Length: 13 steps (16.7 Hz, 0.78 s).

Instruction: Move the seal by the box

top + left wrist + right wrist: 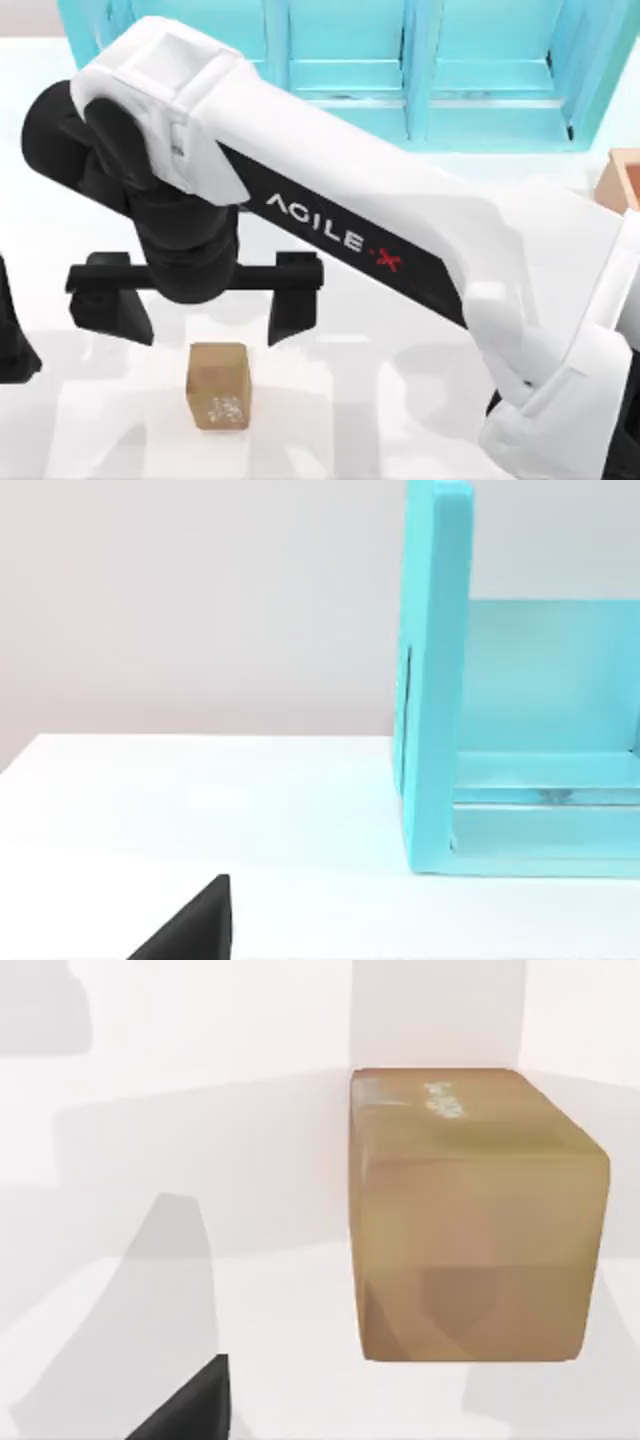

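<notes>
The seal (pixel 218 386) is a small tan-brown block with faint white marks, standing on the white table near the front, left of centre. My right gripper (pixel 210 337) hangs open just behind and above it, one black finger on each side, touching nothing. In the right wrist view the seal (pixel 478 1218) is close, with one black fingertip (pixel 192 1408) off to its side. A corner of the orange-tan box (pixel 624 177) sits at the table's right edge, far from the seal. My left arm (pixel 8 335) is parked at the left edge; one of its fingertips (pixel 195 927) shows, set wide.
A big turquoise shelf unit (pixel 420 70) runs along the back of the table; its end wall (pixel 435 680) stands ahead of the left wrist camera. The right arm's white link (pixel 400 230) crosses the table diagonally above the surface.
</notes>
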Motion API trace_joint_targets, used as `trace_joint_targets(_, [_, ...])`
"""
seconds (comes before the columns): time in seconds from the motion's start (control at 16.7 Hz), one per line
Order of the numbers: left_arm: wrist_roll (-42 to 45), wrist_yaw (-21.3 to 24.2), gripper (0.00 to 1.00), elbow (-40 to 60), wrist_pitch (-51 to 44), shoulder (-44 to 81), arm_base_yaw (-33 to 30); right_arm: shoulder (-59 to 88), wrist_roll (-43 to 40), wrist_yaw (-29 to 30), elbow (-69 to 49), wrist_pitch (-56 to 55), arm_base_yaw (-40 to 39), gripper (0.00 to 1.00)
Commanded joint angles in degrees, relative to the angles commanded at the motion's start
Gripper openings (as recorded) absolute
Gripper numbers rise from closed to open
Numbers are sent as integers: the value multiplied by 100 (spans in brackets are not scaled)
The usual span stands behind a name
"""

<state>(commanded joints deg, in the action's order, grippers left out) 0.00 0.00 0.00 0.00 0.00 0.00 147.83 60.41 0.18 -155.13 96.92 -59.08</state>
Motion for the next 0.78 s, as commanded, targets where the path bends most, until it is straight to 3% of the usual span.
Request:
trace_joint_targets(0.42, [0, 0, 100, 0, 0, 0, 0, 6, -9, -4, 90, -84, 25, 100])
trace_joint_targets(0.78, [0, 0, 100, 0, 0, 0, 0, -264, -13, -2, 1586, -1308, 13, 100])
